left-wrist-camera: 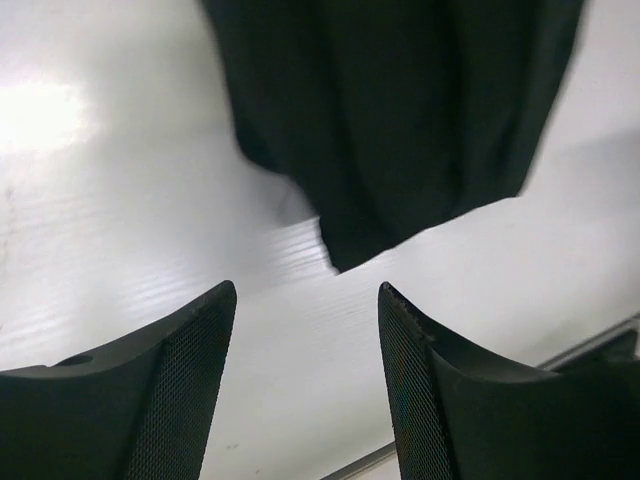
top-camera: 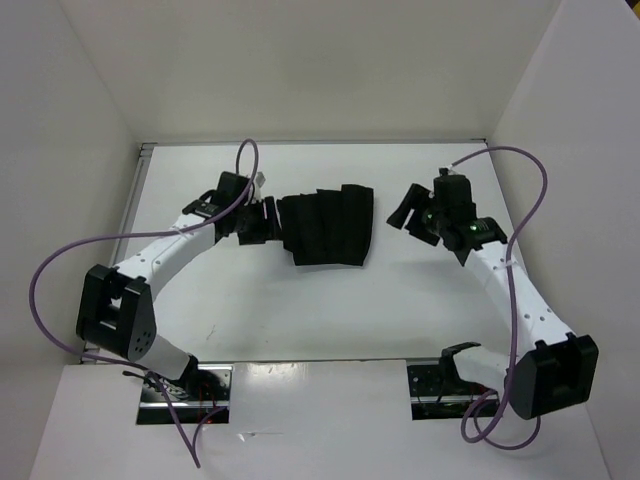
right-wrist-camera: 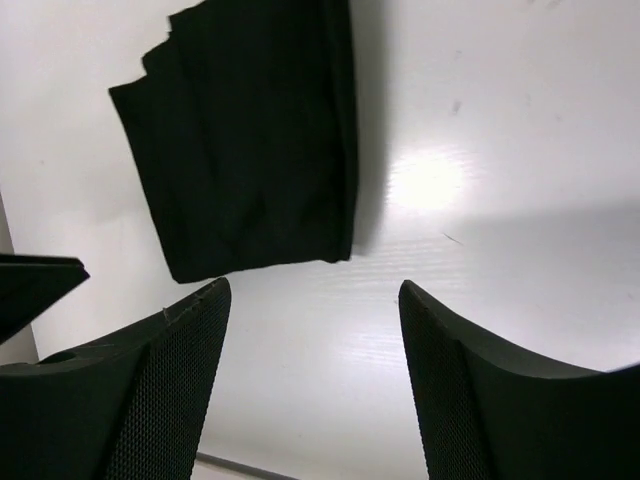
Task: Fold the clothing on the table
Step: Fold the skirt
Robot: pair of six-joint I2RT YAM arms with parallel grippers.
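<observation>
The plain black, matte, soft-fabric garment with pleat-like ridges (top-camera: 325, 228) lies in a compact, layered bundle on the flat white rectangular table (top-camera: 300, 310), flanked by two robot arms. The left arm's black two-finger gripper (left-wrist-camera: 305, 300) has its jaws well apart with nothing between them. The cloth sits just ahead of its fingertips, and one drooping corner points back toward the gap. The right arm's matching black gripper (right-wrist-camera: 313, 290) is spread wider and is likewise empty. The garment lies ahead of it and off toward its left finger, clear of both mesh-textured pads (right-wrist-camera: 170, 380), with bare table straight in front of the jaws.

The fabric looks light and limp. It is likely to sag from any single pinch, and its ridged layers could slide over one another or spring apart. Its matte weave should grip well against the mesh pads, and nothing about it seems fragile. The safer hold appears to be along an outer edge, with one gripper at each corner of the same side. Each should bite through every layer, so the bundle lifts evenly and does not peel open.
</observation>
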